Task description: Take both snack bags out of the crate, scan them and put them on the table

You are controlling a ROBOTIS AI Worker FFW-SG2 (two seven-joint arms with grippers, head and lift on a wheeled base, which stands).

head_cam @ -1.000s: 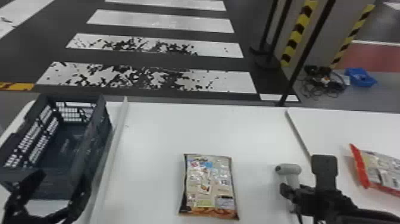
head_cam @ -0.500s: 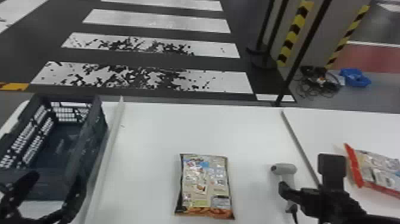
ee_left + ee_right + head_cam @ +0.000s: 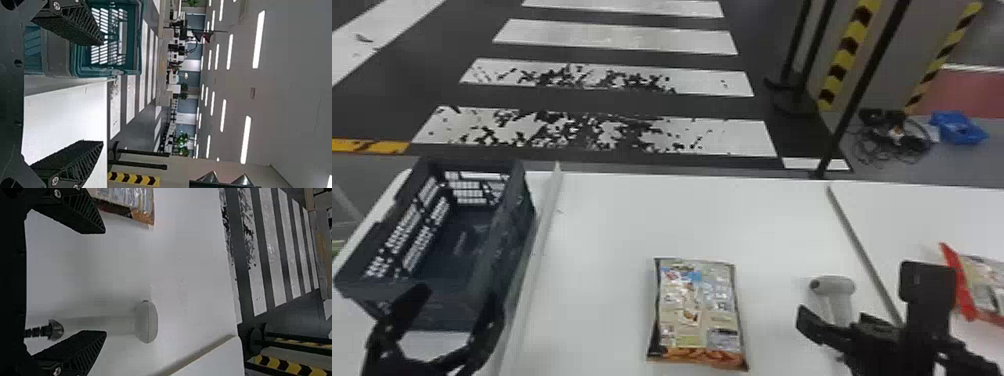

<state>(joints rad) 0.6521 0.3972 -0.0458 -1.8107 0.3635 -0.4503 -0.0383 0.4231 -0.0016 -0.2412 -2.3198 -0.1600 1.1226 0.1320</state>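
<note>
Crate [image 3: 513, 225] near open left hand [image 3: 458, 296]; scanner [image 3: 838, 287] near open right hand [image 3: 864, 295]; ridge [image 3: 544, 225] between crate and snack bag [image 3: 699, 310].

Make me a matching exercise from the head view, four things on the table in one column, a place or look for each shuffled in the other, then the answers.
Things
1. Crate
2. Scanner
3. Beige snack bag
4. Red-edged snack bag

Places or looks
A. Farthest right of the four
B. Dark, slotted walls
C. Pale grey, between the bags
D. Between crate and scanner

Pairs: 1-B, 2-C, 3-D, 4-A
</note>
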